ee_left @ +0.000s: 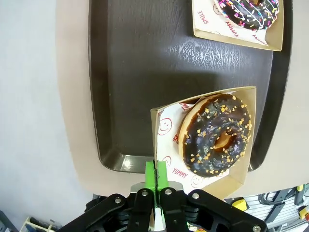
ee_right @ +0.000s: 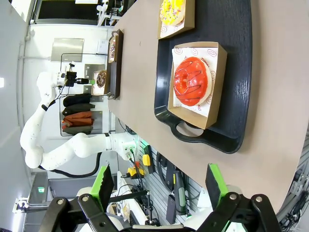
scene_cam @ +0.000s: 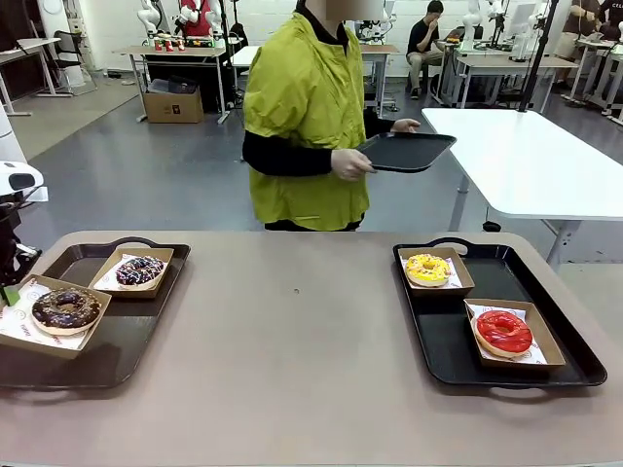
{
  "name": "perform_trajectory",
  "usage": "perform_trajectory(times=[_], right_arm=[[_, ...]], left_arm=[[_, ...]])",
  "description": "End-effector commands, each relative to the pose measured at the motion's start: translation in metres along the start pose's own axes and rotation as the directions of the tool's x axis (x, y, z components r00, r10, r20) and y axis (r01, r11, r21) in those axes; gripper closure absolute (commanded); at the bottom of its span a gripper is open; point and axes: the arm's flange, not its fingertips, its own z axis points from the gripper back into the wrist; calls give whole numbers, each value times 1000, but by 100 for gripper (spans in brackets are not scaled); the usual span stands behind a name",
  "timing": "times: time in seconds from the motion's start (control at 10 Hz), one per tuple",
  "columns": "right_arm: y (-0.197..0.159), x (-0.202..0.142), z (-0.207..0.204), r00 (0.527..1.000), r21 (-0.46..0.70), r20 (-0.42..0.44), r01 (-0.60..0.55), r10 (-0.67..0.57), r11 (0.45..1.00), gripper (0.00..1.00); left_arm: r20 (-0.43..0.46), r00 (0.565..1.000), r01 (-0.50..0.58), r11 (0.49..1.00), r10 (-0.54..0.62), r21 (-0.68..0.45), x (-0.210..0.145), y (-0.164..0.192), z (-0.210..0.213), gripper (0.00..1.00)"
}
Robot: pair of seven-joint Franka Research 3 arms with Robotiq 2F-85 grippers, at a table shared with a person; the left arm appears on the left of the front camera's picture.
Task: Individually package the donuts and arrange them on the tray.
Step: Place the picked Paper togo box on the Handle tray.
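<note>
Four donuts lie in open, paper-lined cardboard boxes on two black trays. On the left tray [scene_cam: 117,341] are the chocolate crumb donut [scene_cam: 66,309] [ee_left: 216,135] and the purple sprinkled donut [scene_cam: 140,270] [ee_left: 248,12]. My left gripper [scene_cam: 12,292] [ee_left: 155,176] is shut on the corner wall of the chocolate donut's box [ee_left: 166,130], at the tray's left end. The right tray [scene_cam: 443,341] [ee_right: 241,72] carries the yellow donut [scene_cam: 428,268] [ee_right: 173,9] and the red donut [scene_cam: 503,332] [ee_right: 192,79]. My right gripper [ee_right: 159,188] is open, hanging off the table's edge beyond the red donut, holding nothing.
A person in a yellow-green jacket stands across the table holding a third, bare black tray [scene_cam: 409,151] in both hands. The brown tabletop [scene_cam: 292,331] lies bare between the two trays. A white table [scene_cam: 526,165] stands at the back right.
</note>
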Motion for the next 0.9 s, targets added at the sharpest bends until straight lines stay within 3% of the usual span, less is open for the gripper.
perform_trajectory(times=[0.0,0.8], right_arm=[[1,0,1,1000,12,4,-8,8,1000,0],[1,0,1,1000,12,4,-8,8,1000,0]], left_arm=[[-8,1000,0,1000,0,-23,13,-1,-4,99],[67,996,59,998,-61,24,29,-8,-30,99]])
